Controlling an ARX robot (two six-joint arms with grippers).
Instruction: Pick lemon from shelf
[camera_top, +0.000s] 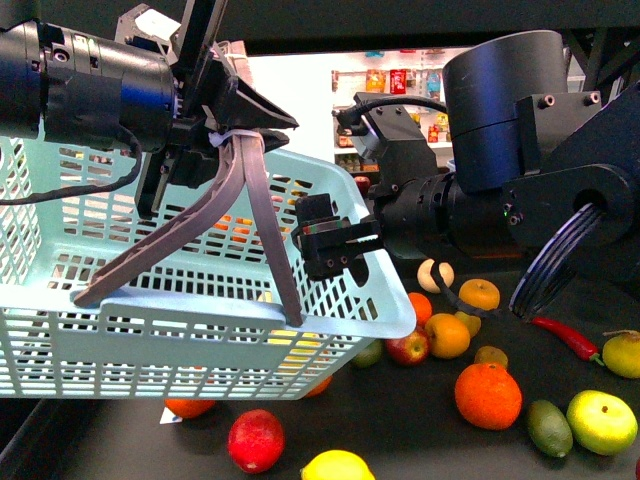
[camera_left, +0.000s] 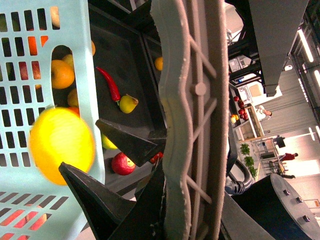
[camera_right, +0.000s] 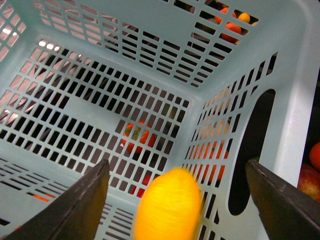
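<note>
Watching the bright yellow oval lemon blur at bottom centre between the fingers of our opened right hand, over the pale blue plastic basket whose grey handle our left hand clenches, we fear it bouncing out off the tilted floor.

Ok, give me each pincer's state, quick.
Left pincer: closed on the basket handle.
Right pincer: open, gripping nothing; a blurred lemon shows between its fingers, untouched.
</note>
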